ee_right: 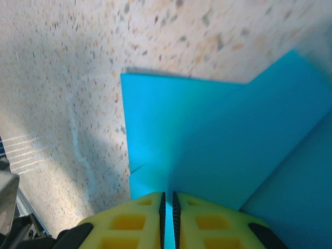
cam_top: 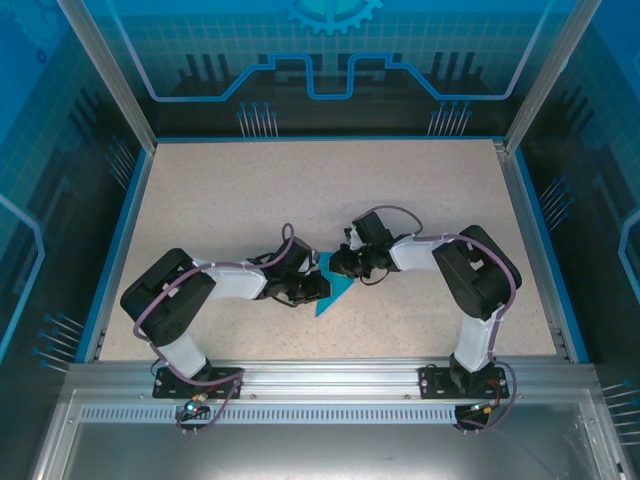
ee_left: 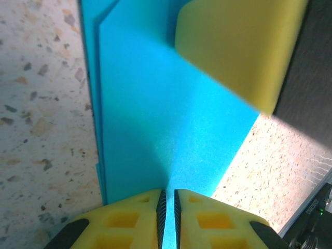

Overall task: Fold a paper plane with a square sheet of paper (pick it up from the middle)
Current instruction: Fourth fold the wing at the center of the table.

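I have both arms bent inward over the table (cam_top: 250,190), elbows out toward its left and right edges, wrists meeting near the middle. My left tool (ee_left: 167,199) has its yellow fingers (ee_left: 132,218) pressed nearly together, pressing down on the folded sheet of paper (ee_left: 171,119). My right tool (ee_right: 167,199) slides over it with its fingers nearly closed.

In the top view, the 2 claws, left claw (cam_top: 312,288) and right claw (cam_top: 340,265), cover much of the sheet of paper (cam_top: 335,297). Their fingertips are too small there to tell apart.

In the left wrist view, the sheet runs off the top edge ahead of the claw. A blurred yellow pad (ee_left: 238,46) ahead and to the right hides its far part.

In the right wrist view, the sheet is cut off at the right of the claw, and its near edge is hidden under the fingers (ee_right: 129,220).
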